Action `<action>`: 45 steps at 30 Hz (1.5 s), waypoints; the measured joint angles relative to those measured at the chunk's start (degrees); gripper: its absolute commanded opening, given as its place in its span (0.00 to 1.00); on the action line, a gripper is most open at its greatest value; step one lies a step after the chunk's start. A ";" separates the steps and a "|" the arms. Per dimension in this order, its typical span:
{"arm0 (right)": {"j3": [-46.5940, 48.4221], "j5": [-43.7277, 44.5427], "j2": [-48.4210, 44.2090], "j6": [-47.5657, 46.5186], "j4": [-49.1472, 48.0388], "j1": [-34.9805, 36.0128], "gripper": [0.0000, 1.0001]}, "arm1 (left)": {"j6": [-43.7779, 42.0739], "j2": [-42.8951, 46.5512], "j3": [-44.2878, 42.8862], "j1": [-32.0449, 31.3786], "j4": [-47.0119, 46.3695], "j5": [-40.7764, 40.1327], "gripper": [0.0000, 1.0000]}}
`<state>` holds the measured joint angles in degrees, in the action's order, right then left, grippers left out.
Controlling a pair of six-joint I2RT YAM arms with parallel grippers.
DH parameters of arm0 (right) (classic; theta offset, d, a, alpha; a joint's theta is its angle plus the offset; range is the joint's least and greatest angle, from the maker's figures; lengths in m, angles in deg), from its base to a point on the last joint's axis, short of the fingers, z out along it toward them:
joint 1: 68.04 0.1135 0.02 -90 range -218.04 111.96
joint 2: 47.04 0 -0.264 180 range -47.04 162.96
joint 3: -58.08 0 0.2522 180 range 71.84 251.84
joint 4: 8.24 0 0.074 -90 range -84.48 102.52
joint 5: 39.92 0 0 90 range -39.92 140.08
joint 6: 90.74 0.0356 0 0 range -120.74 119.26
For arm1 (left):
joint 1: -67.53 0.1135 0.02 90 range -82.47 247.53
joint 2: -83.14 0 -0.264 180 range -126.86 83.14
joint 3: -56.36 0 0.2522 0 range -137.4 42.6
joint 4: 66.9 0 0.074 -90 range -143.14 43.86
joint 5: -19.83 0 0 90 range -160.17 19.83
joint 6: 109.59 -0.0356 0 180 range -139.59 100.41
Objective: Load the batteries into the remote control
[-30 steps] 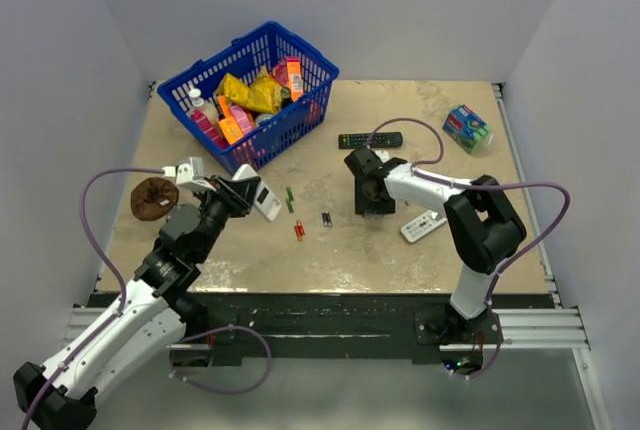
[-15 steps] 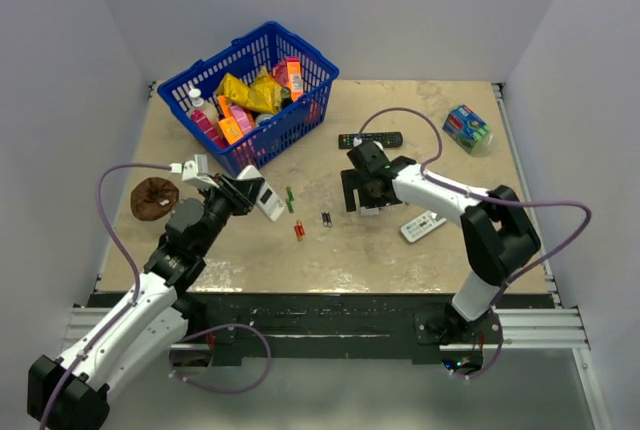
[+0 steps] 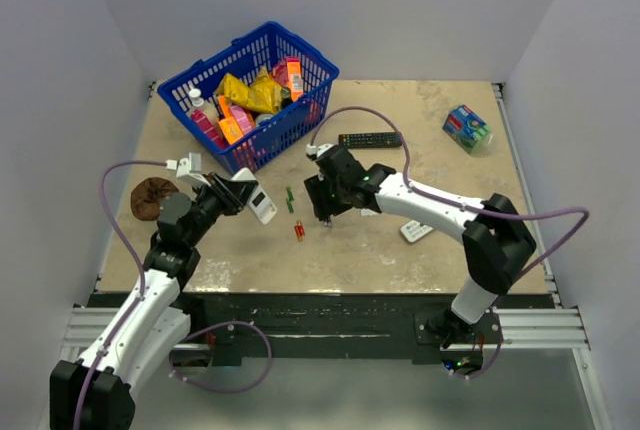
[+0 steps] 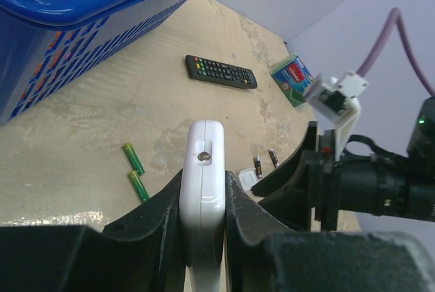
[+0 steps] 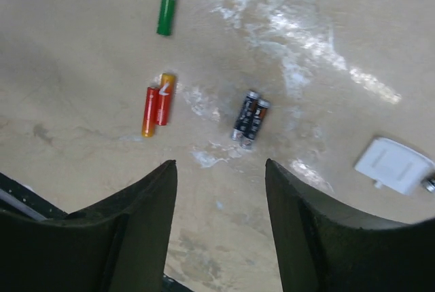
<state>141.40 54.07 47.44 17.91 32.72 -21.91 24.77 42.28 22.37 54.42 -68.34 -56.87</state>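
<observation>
While our right claw (image 5: 219,170) hangs released and empty, jaws partly apart, the black batteries (image 5: 249,119) lie at its six o'clock on the table (image 5: 81,47). We judge them light, stiff and slick, best pinched across the middle. At their nine o'clock, our left claw (image 4: 204,176) is clenched on the remote control (image 4: 205,139).

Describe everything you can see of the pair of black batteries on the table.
The black batteries are two slim dark cylinders with silvery ends, seemingly metal-cased. They lie flat, side by side and touching along their length, on the beige table. Nothing grips them: the right claw hangs open above, its fingers clear of them. A red-orange pair lies nearby, not touching.
</observation>
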 measured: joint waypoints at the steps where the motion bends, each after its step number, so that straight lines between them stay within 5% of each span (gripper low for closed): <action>1: 0.46 -0.72 1.16 -0.17 -0.26 0.66 0.54 | -0.22 0.63 0.00 0.02 0.50 0.04 0.00; 21: 12.26 -1.99 17.27 0.81 -0.61 9.75 0.27 | -3.50 4.52 0.00 0.35 7.61 -1.84 0.00; 45: 15.08 1.01 22.60 1.99 2.62 10.12 0.24 | -3.52 4.57 0.00 0.35 10.21 -3.74 0.00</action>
<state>156.48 55.07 70.04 19.90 35.34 -11.79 21.25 46.85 22.37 54.77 -58.13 -60.61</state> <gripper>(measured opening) 0.245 0.264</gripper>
